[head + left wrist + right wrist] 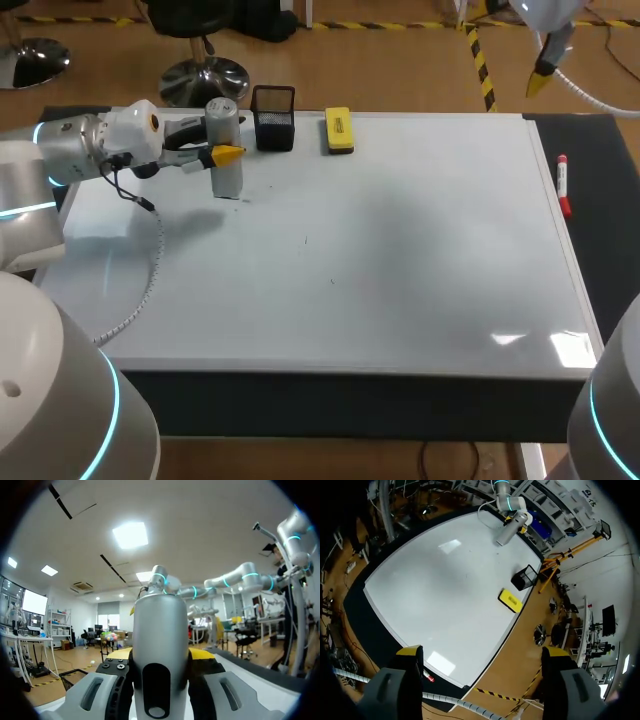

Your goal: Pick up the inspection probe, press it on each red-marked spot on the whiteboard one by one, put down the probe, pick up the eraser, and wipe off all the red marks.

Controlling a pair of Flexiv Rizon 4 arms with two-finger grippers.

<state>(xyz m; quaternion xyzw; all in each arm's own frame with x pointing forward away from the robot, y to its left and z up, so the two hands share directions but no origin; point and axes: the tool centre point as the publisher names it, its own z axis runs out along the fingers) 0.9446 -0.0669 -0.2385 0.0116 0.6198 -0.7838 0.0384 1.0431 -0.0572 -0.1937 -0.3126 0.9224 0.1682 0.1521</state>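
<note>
Clamped mid-body in the left claw (218,157), the inspection probe (160,630) looks stiff, smooth, probably slippery. Right claw (482,652) hangs apart, empty.

We see a black mesh holder (273,130) standing upright near the far edge of the desk (600,240), left of the middle. Well apart from it, at our right, a red and white marker (564,185) lies flat on the desk's dark surface, running front to back.
</note>
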